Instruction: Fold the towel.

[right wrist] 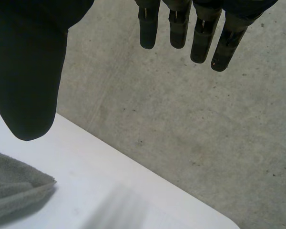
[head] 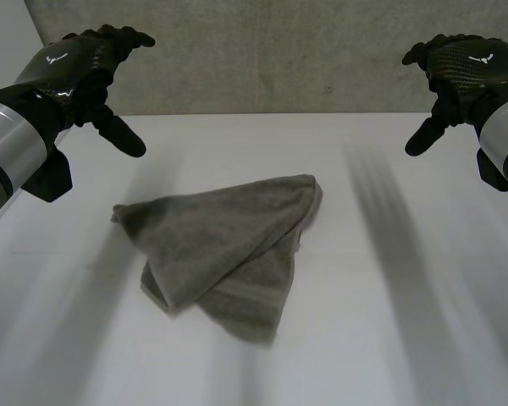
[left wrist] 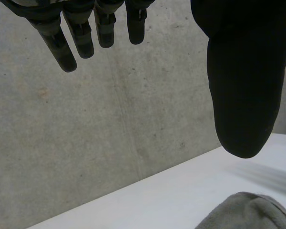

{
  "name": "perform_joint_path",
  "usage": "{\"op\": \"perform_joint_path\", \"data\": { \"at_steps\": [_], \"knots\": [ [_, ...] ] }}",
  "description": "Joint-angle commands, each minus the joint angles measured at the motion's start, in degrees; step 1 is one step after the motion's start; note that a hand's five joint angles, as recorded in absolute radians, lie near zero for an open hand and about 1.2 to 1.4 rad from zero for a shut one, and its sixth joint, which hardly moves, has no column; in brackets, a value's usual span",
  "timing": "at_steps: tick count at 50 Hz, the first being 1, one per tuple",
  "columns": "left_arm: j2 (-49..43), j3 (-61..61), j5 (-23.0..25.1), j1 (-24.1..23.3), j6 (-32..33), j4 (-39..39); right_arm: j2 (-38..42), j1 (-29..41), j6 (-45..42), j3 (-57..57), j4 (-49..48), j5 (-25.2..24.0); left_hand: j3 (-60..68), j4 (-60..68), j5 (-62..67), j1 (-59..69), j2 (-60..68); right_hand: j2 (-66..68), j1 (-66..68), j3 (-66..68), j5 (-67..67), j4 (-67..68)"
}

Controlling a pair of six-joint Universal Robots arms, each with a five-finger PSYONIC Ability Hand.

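left hand (head: pixel 76 72): raised, fingers straight and spread, holding nothing
right hand (head: pixel 466 72): raised, fingers apart, empty
grey towel (head: pixel 229 245): on the white table (head: pixel 406 338), below and between both hands, touching neither; loosely doubled, edges skewed
step: probably reaching down for corners
do well: pinch the outer corners and spread it flat before folding

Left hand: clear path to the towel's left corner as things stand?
Probably yes. The left hand hangs open above the table, apart from the towel, with nothing between them; the right hand is far off.
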Motion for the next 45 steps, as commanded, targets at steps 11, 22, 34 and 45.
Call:
{"op": "perform_joint_path", "data": {
  "at_steps": [11, 22, 34, 45],
  "knots": [
    [-3.3, 0.9, 0.2, 0.3, 1.2, 1.9, 2.4, 3.4, -2.8, 0.4, 0.3, -0.3, 2.1, 2.0, 0.1, 1.8, 2.1, -3.1, -1.9, -2.1, -3.1, -3.0],
    [-11.0, -2.3, 0.9, 4.8, 15.6, -0.4, 9.2, 13.1, -3.0, 0.4, 9.6, -6.1, 3.4, 3.4, 1.4, 3.1, 3.5, -3.1, -1.9, -2.1, -3.1, -3.0],
    [-24.9, -6.3, 9.0, 13.5, 26.7, 1.3, 17.2, 20.0, -3.2, 1.8, 8.6, -5.5, 6.8, 6.7, 4.8, 6.5, 6.8, -3.1, -1.9, -2.1, -3.1, -3.0],
    [-32.4, -5.2, 9.8, 14.1, 28.7, 15.9, 17.8, 21.1, -2.4, 11.3, -6.1, -6.0, 23.1, 23.0, 21.1, 22.8, 23.1, -3.1, -1.9, -2.1, -3.1, -3.0]
  ]
}}
